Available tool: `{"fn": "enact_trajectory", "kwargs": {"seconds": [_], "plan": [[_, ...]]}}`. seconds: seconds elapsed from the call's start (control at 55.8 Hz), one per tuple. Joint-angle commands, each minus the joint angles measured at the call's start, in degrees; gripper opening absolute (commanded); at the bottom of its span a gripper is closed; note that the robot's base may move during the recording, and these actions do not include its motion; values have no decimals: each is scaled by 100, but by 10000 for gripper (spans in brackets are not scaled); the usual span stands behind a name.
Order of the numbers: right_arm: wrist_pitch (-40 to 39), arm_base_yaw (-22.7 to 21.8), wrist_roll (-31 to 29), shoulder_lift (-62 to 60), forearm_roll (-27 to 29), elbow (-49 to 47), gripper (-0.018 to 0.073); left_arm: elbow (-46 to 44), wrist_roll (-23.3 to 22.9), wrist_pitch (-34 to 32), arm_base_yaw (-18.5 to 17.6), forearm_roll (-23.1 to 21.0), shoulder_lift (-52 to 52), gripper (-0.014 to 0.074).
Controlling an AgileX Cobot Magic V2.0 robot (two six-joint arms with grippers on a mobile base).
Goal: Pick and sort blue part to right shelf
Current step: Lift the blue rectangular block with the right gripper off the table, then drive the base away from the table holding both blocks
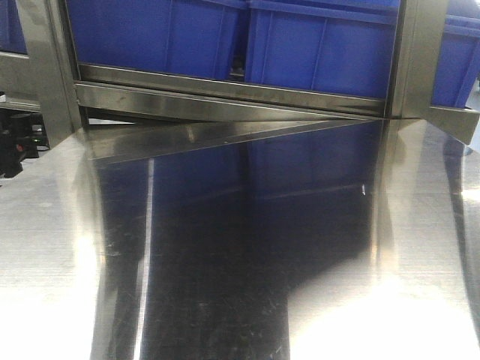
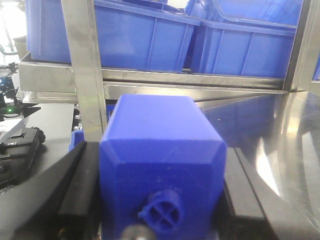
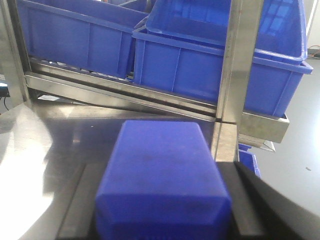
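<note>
Our left tool [image 2: 159, 150] is closed on a blue part [image 2: 162, 130], with black fingers [image 2: 75, 185] pressed against both its sides. A round cross-shaped boss [image 2: 160, 214] shows on the face nearest the camera. Our right tool [image 3: 162, 167] grips a second blue part [image 3: 162, 190] the same way, between dark fingers [image 3: 250, 195]. The shiny steel tabletop [image 1: 225, 285] spreads beyond both blocks. Behind it stands a steel shelf [image 1: 225, 94] carrying blue bins [image 1: 322, 45], with an upright post [image 3: 235, 65] just right of the right-hand block
</note>
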Motion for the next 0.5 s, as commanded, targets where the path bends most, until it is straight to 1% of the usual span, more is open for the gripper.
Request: {"fn": "enact_trajectory", "kwargs": {"seconds": [0.0,0.09,0.484], "plan": [[-525,4,-67,76,-59,-154,153,-158,-49,-533,-26,0,-64,335],[-423,4,-67,76,-59,-154,153,-158,-49,-533,-26,0,-64,335],[-428,4,-67,76,-59,-154,153,-158,-49,-533,-26,0,-64,335]]}}
